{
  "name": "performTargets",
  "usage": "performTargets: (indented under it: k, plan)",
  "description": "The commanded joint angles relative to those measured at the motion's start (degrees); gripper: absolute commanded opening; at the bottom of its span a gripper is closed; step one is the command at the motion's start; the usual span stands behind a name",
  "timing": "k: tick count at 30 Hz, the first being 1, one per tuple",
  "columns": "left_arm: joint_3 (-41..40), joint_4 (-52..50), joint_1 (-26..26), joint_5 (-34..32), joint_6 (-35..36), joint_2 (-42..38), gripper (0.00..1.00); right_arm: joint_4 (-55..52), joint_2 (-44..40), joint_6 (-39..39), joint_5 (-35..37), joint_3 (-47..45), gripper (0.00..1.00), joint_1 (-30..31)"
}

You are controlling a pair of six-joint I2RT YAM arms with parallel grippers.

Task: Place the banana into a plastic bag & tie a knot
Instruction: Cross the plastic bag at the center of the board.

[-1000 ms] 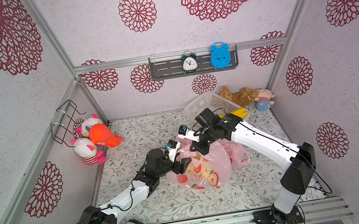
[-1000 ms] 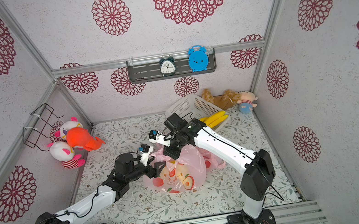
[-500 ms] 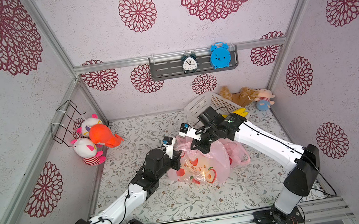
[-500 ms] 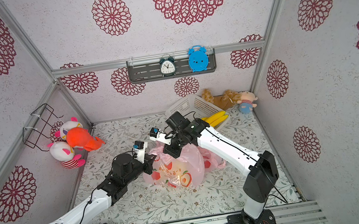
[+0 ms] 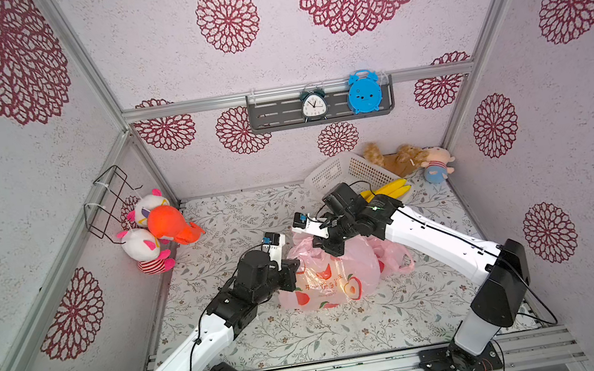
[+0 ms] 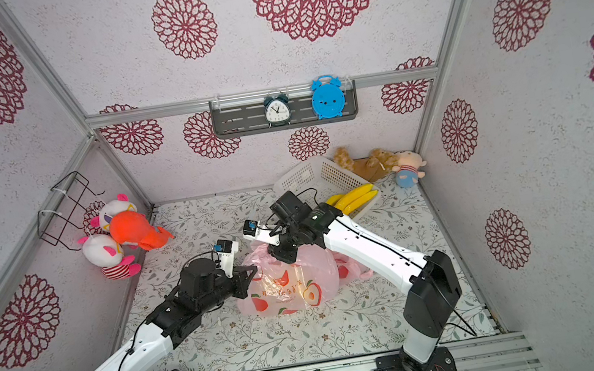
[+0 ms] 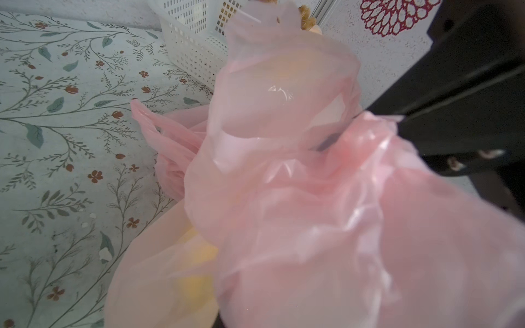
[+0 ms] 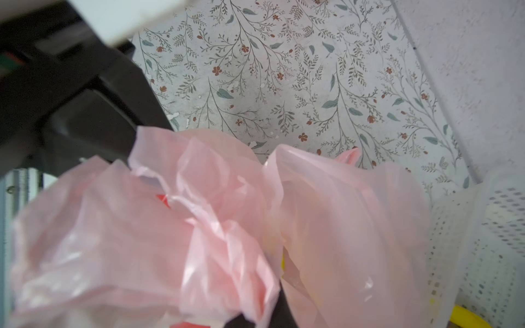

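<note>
A pink plastic bag (image 5: 331, 279) (image 6: 286, 287) printed with fruit lies bunched mid-table in both top views. My left gripper (image 5: 295, 270) (image 6: 251, 277) is shut on the film at the bag's left edge. My right gripper (image 5: 330, 248) (image 6: 284, 256) reaches down from the back and is shut on the gathered top of the bag. In both wrist views pink film (image 7: 312, 213) (image 8: 199, 227) covers the jaws. In the left wrist view a blurred yellow shape (image 7: 199, 255), the banana, shows through the film.
A white basket (image 5: 349, 174) at the back holds more yellow bananas (image 5: 388, 191). Plush toys sit against the left wall (image 5: 158, 231) and in the back right corner (image 5: 403, 158). A wire rack (image 5: 110, 198) hangs on the left wall.
My left gripper moved up to the bag's left edge and shut on the film. The bag's top is drawn up tighter between the two grippers. The right gripper has hardly moved.
</note>
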Motion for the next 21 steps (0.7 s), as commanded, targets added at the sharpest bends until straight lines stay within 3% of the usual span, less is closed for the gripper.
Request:
performTargets:
  k: [1,3,6,11,16,21]
  plan:
    - [-0.96,-3.45,0.48,4.44,-2.28,-0.72,0.02,7.32,-4.0,-9.78,11.12,-3.32,0.0,-1.48]
    - [-0.81,-2.51,0.55,6.5,-2.42,-0.56,0.07,13.49,-4.6,-11.45,12.67,-5.84,0.0,-1.16]
    - [-0.29,-4.21,1.42,4.14,-3.03,-2.21,0.2,19.86,-5.58,-16.09,12.67,-9.03,0.0,-0.86]
    - [0.18,-6.9,6.81,4.59,-5.91,-9.14,0.39,33.25,-10.54,-29.33,11.43,-20.2,0.0,-0.63]
    - [5.74,-10.21,9.76,2.99,-5.47,-13.26,0.46,42.34,-14.23,-33.1,9.23,-25.63,0.0,-0.46]
    - [16.89,-11.13,11.62,4.75,-1.75,-5.8,0.5,47.56,-17.48,-34.81,3.79,-27.08,0.0,-0.19]
